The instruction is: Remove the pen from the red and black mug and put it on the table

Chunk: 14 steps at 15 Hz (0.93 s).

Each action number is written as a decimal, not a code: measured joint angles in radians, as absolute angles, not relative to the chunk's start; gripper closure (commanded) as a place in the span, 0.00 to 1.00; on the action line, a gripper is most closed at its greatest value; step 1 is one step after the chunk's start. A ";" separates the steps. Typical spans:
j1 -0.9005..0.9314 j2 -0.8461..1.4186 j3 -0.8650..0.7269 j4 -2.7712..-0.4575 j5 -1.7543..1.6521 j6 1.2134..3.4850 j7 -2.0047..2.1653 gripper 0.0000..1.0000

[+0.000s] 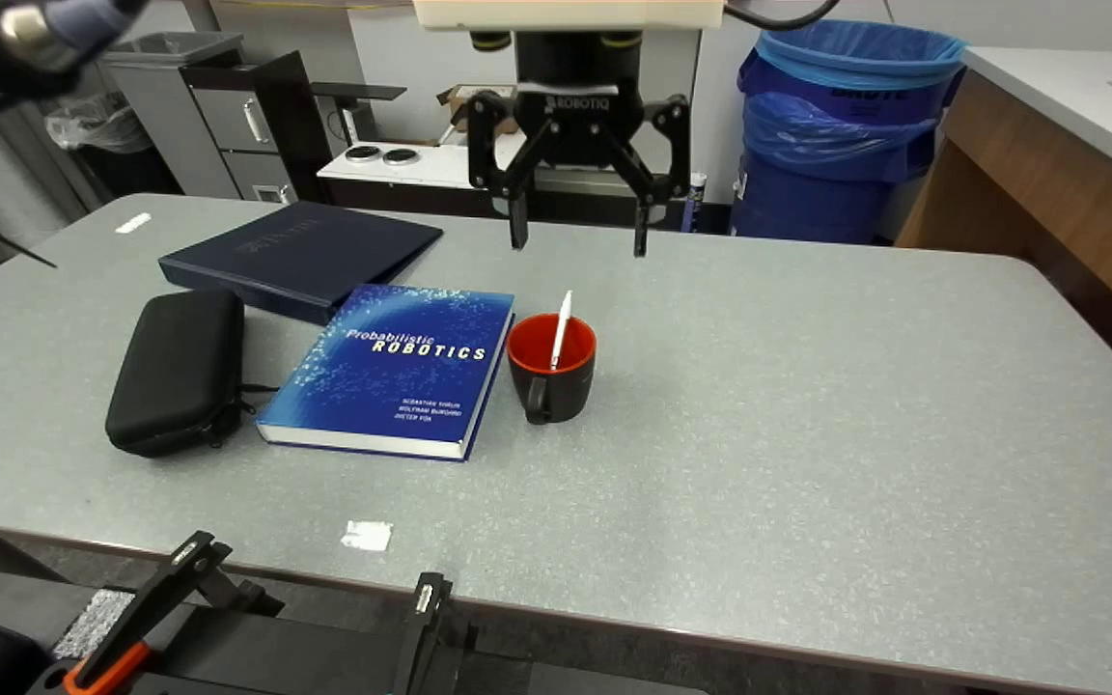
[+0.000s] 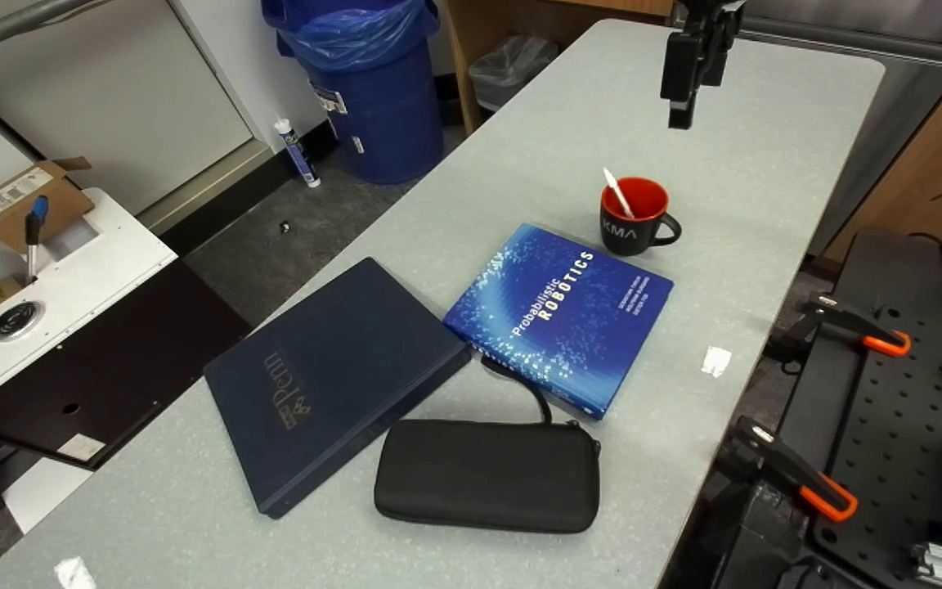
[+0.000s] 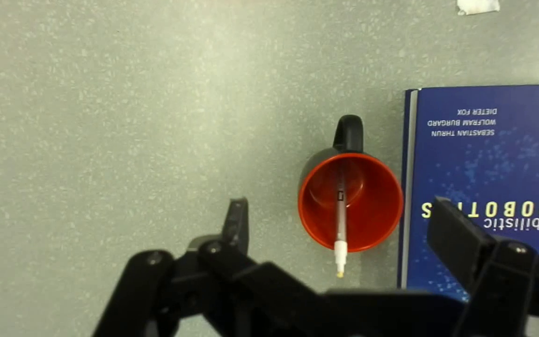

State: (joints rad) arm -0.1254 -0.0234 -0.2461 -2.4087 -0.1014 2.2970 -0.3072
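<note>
The mug (image 1: pixel 566 396), black outside and red inside, stands upright on the grey speckled table (image 1: pixel 855 434). The pen (image 1: pixel 562 331), thin and whitish with a white end, leans inside the mug and sticks out above the rim. Mug (image 2: pixel 623 237) and pen (image 2: pixel 616 191) also show in an exterior view. In the wrist view the pen (image 3: pixel 341 224) lies across the opening of the mug (image 3: pixel 377 206), its tip past the rim. My gripper (image 1: pixel 579 247) is open and empty, above the table and apart from the pen. In the wrist view the fingers (image 3: pixel 339 203) lie either side of the mug.
A blue book (image 1: pixel 397 372) lies close beside the mug. A dark blue binder (image 1: pixel 300 251) and a black case (image 1: pixel 180 372) lie beyond it. Clamps (image 2: pixel 798 474) stand on a black platform by the table's edge. White tape (image 1: pixel 367 536) sticks to the table.
</note>
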 measured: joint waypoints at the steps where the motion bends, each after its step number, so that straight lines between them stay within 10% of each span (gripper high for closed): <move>1: -0.128 -0.006 -0.246 -2.397 -0.101 2.298 -0.303 0.00; 14: -0.130 0.129 -0.202 -2.363 -0.086 2.405 -0.242 0.00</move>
